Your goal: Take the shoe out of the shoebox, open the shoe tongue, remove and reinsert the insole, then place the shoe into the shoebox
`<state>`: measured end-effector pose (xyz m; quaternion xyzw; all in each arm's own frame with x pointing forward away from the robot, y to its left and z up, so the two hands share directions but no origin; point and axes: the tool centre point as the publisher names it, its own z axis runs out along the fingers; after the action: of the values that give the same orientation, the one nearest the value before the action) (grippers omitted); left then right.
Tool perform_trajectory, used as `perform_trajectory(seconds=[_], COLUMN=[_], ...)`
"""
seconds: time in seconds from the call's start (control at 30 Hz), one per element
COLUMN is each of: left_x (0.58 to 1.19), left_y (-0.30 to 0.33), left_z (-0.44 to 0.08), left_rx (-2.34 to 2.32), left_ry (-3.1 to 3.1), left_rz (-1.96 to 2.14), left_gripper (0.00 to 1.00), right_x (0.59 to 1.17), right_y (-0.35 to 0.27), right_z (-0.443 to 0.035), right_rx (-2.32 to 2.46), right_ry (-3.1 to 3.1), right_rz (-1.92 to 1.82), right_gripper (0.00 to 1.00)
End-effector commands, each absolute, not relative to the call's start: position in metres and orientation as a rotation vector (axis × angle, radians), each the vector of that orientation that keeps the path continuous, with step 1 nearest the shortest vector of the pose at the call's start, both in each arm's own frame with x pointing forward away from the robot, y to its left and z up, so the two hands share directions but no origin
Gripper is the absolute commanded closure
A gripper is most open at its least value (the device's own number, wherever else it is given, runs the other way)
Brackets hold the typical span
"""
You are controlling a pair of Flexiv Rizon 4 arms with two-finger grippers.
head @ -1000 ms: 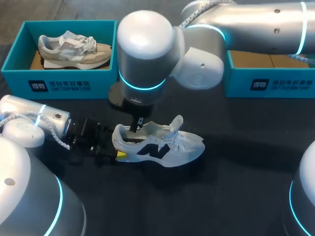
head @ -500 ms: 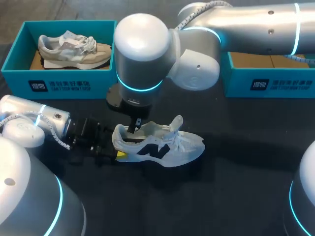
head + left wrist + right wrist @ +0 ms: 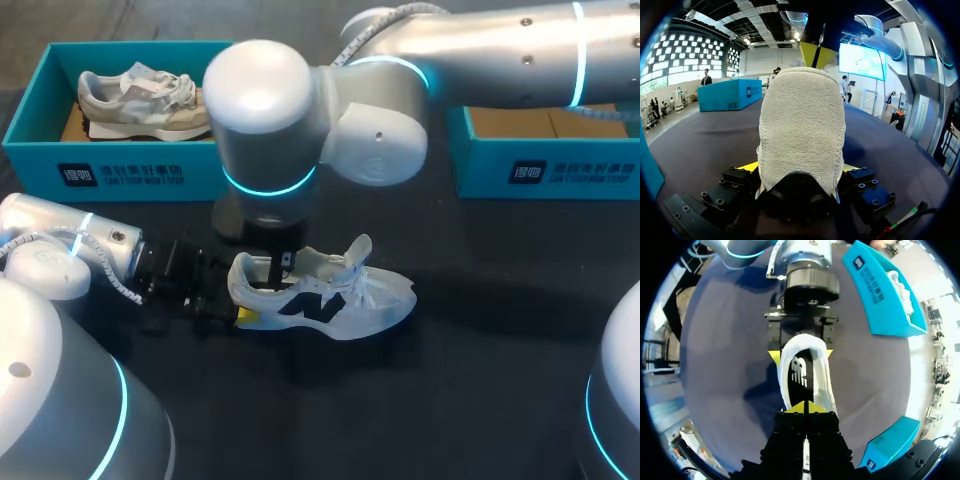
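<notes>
1. The shoe [image 3: 330, 295] lies on its sole on the table [image 3: 480, 400], out of any box and toe pointing away from the left arm. The tongue [image 3: 352, 252] stands up and forward, so the mouth is open.
2. The left gripper [image 3: 800, 170] pinches the shoe's heel from both sides, a yellow tip against each flank. That is the anchor, and it should not loosen while the other arm works.
3. The right gripper [image 3: 805, 408] hangs over the shoe's mouth, reaching down into it at the heel end. Its tips are pressed together, and I see nothing between them.
4. The insole [image 3: 801, 374] lies flat inside the shoe, so I judge the step in hand to be the insole work. Most likely that means getting a hold to lift it out.
5. To do it well, part the tips a little and slide one under the insole's heel edge. Nip that edge only, not the shoe's lining.
6. Pull up and back toward the heel at a shallow slant. That peels the insole out instead of dragging the shoe off the table.
7. Mind the tongue, since a sideways drift could fold it back over the mouth.
8. The empty box [image 3: 560, 172] stands well beyond the shoe's toe, ready for the last step.
</notes>
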<state>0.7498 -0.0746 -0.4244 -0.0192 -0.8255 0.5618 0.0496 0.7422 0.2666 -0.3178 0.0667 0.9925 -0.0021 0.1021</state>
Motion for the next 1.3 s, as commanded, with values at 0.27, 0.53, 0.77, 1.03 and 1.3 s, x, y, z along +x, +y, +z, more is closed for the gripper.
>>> perform_trajectory(seconds=[0.27,0.53,0.77,1.03,1.3], left_x=[0.75,0.75,0.75,0.75,0.75], left_y=[-0.076,-0.076,-0.076,-0.076,-0.076], left_z=[-0.428,-0.428,-0.428,-0.428,-0.428], left_rx=[-0.056,-0.056,-0.056,-0.056,-0.056], left_ry=[-2.516,-2.516,-2.516,-2.516,-2.516], left_rz=[1.713,1.713,1.713,1.713,1.713], left_gripper=[1.0,1.0,1.0,1.0,1.0], right_x=[0.756,0.761,0.753,0.758,0.765], right_y=[0.275,0.259,0.252,0.244,0.246], right_z=[-0.35,-0.367,-0.371,-0.378,-0.385], right_rx=[0.145,0.137,0.125,0.174,0.153], right_ry=[2.976,3.032,3.065,3.075,3.09], right_rz=[-0.096,-0.111,-0.122,-0.082,-0.073], right_gripper=[1.0,1.0,1.0,1.0,0.56])
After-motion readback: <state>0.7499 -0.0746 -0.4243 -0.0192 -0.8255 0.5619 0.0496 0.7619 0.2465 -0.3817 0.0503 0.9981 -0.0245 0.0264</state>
